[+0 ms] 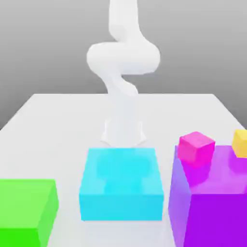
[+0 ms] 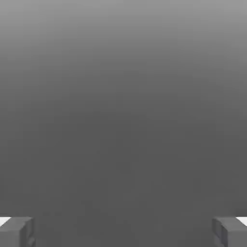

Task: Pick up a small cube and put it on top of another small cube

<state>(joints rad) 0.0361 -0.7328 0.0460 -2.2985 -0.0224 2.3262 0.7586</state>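
The fingers stand spread wide, with nothing between them. The pink cube looks light and rigid; I would pinch it on two opposite flat sides.

Even, soft light is falling from above; the white table is showing bright, without glare. The whole exterior view is looking hazy (edges smeared), the cyan block glowing translucent. The hand view is grading from paler to darker grey.

yellow cube cut off by frame edge, green block cropped
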